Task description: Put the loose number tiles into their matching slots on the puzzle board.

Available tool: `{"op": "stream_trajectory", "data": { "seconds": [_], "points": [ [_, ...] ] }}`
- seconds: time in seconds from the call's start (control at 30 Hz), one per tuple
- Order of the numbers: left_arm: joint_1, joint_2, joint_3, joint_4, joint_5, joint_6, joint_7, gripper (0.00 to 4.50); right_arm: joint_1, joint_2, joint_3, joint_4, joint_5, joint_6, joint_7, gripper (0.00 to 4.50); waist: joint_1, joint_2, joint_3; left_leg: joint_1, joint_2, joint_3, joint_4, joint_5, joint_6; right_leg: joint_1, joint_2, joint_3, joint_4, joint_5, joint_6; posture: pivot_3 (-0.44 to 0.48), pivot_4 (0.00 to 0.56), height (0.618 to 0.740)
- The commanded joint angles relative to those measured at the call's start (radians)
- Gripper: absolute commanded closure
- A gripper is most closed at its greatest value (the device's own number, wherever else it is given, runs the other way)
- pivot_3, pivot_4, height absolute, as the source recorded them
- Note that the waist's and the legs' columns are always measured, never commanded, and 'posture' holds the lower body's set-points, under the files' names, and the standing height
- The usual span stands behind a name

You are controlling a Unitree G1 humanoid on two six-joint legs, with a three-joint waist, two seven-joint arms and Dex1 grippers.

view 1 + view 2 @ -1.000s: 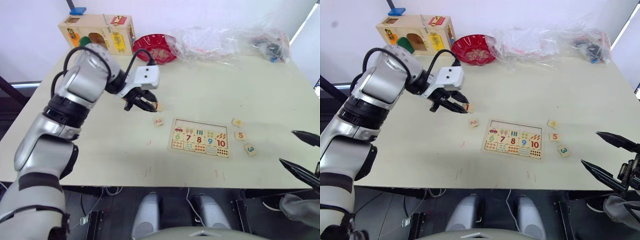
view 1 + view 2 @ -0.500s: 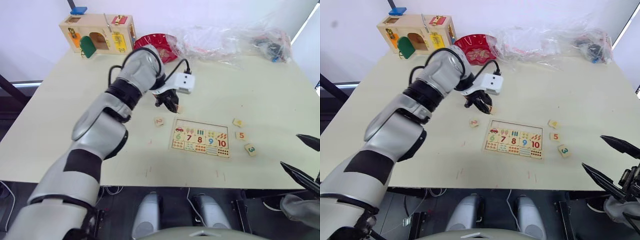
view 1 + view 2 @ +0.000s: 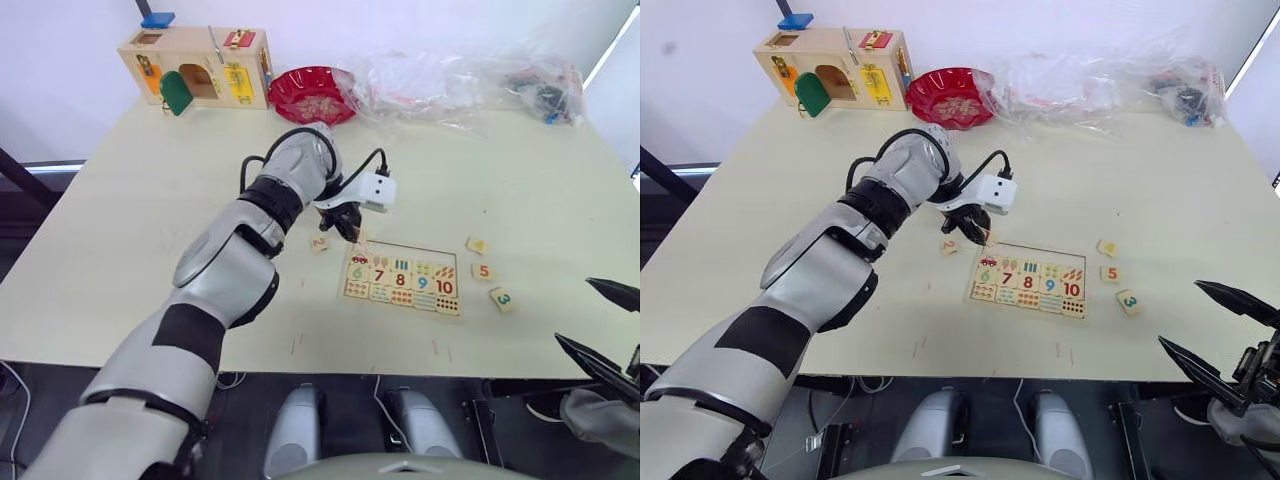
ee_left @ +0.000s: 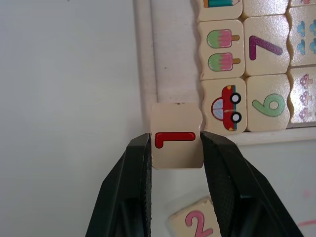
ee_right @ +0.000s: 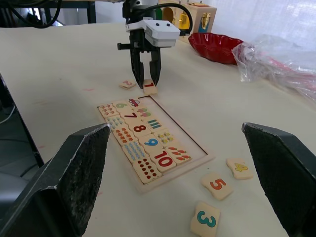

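The small square pale-wood tile with a red 1 [image 4: 177, 142] is pinched flat by the left gripper [image 4: 176, 148] over the flat pale-wood puzzle board's [image 3: 447, 252] empty top-left corner; the right gripper [image 5: 187, 163] is held wide open.

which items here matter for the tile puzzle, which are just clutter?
Job: puzzle board; tile 1 held in the left tool; loose tiles 2, 3, 4, 5.

Clutter: latch box, red bowl, plastic bags.

table [image 3: 150, 230] | puzzle board [image 3: 400, 277] | latch box [image 3: 195, 66] | red bowl [image 3: 312, 95]
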Motion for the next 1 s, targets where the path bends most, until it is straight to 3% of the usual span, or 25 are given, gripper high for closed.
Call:
{"op": "stream_trajectory", "data": {
  "seconds": [0.03, 1.0],
  "points": [
    [-0.001, -0.007, 0.027, -0.040, 0.007, 0.015, -0.003, 3.14, 0.016, 0.005, -0.018, -0.031, 0.021, -0.024, 0.004, 0.00, 0.000, 0.000, 0.000, 0.000, 0.000, 0.000, 0.000, 0.000, 0.000, 0.000, 0.000, 0.000, 0.000, 0.000, 0.000, 0.000, 0.150, 0.740],
    [0.016, -0.033, 0.039, -0.031, 0.028, 0.019, 0.028, 3.14, 0.056, 0.022, -0.012, -0.047, 0.027, -0.033, 0.001, 0.00, 0.000, 0.000, 0.000, 0.000, 0.000, -0.001, 0.000, 0.000, 0.000, 0.000, 0.000, 0.000, 0.000, 0.000, 0.000, 0.000, 0.150, 0.740]
  ]
}}
